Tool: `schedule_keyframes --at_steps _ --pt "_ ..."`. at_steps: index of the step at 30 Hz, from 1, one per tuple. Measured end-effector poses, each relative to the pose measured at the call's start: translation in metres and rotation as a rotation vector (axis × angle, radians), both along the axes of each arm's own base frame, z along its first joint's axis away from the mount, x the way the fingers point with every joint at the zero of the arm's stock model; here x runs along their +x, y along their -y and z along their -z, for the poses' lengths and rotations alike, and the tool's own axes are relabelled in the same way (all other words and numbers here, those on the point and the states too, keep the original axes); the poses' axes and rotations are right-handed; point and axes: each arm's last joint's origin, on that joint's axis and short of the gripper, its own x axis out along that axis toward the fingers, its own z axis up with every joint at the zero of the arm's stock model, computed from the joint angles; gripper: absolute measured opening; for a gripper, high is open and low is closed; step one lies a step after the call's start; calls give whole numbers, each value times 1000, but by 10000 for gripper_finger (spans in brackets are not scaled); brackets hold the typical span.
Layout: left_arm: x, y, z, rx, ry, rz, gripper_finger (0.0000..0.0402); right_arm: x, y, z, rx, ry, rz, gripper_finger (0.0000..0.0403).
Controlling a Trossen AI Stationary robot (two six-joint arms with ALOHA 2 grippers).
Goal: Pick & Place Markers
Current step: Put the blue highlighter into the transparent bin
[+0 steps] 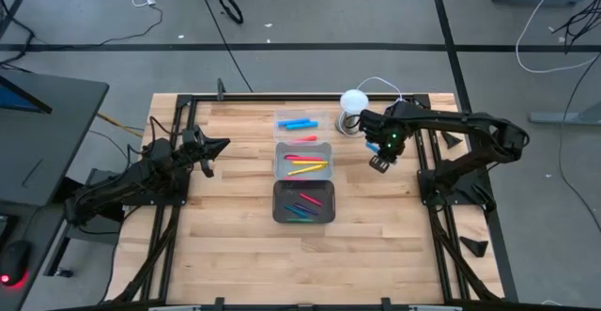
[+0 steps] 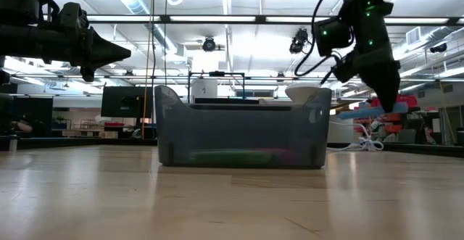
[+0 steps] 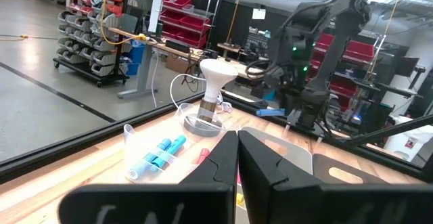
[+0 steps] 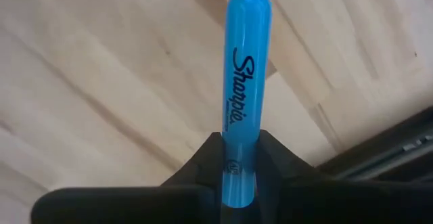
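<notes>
Three trays stand in a row at the table's middle. The far clear tray (image 1: 302,123) holds blue markers (image 3: 162,153). The middle tray (image 1: 302,163) holds yellow and red markers, and the near dark tray (image 1: 303,202) holds markers of mixed colours. My right gripper (image 1: 379,163) hangs above the wood to the right of the middle tray, shut on a blue marker (image 4: 241,61). My left gripper (image 1: 221,147) hovers shut and empty to the left of the trays, pointing at them (image 3: 238,143). My right gripper (image 4: 240,149) pinches the blue marker between its two fingers at one end of the barrel (image 4: 240,126). The rest of the marker sticks out sideways from the fingertips, roughly level and across the fingers. The marker is lifted clear of the table, with bare wood below it. In the low view the fingers (image 2: 388,88) slant downward.
A white-domed cylinder (image 1: 353,104) with a white cable stands at the far edge, right of the clear tray and close behind my right arm. Black frame rails (image 1: 178,123) run along the table's sides. Open wood lies left and right of the trays.
</notes>
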Motion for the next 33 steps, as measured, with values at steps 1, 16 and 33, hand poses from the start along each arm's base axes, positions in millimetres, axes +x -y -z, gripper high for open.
schedule_keyframes --at_steps 1,16,33 --pt "0 0 0 0 0 0 14 0 -2 -3 2 -4 -9 48" --pt "0 0 0 0 0 0 14 5 -23 -22 -9 -50 -199 49" --pt "0 0 0 1 0 0 14 113 14 -49 -62 28 -358 49"
